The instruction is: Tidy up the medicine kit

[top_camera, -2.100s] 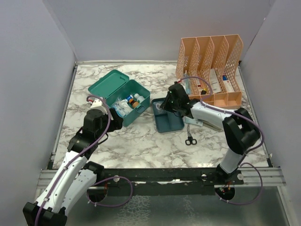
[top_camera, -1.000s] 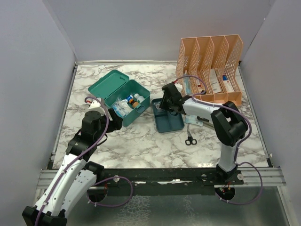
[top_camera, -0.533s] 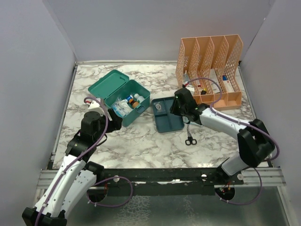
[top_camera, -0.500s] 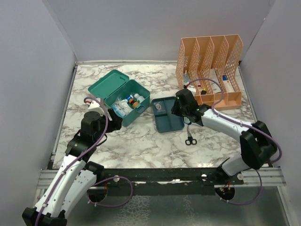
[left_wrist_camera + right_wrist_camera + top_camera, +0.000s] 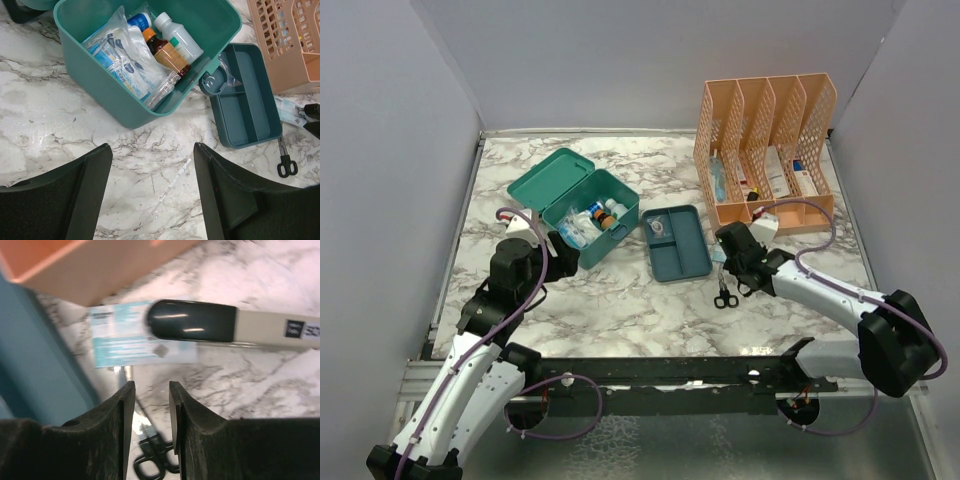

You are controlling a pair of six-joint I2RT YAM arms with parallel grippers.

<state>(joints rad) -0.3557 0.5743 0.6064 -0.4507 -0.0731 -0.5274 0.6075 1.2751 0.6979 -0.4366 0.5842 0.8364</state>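
The teal medicine kit (image 5: 582, 205) stands open at the left middle, holding packets (image 5: 125, 65) and small bottles (image 5: 170, 52). Its divided insert tray (image 5: 675, 243) lies on the marble to its right, with a small clear item in one compartment. My left gripper (image 5: 555, 252) is open and empty, just in front of the kit (image 5: 100, 100). My right gripper (image 5: 730, 265) is open by a narrow gap and empty. It hovers right of the tray, above black scissors (image 5: 150, 452), a light blue packet (image 5: 140, 340) and a beige stick with a dark tip (image 5: 225, 327).
A tall peach lattice organizer (image 5: 765, 140) with boxes in it stands at the back right. The scissors (image 5: 724, 292) lie in front of the tray (image 5: 250, 105). A thin clear strip (image 5: 172, 182) lies on the marble between my left fingers.
My right arm has pulled back from over the insert tray, toward the right and nearer, and now sits by the scissors. The left arm has barely moved.
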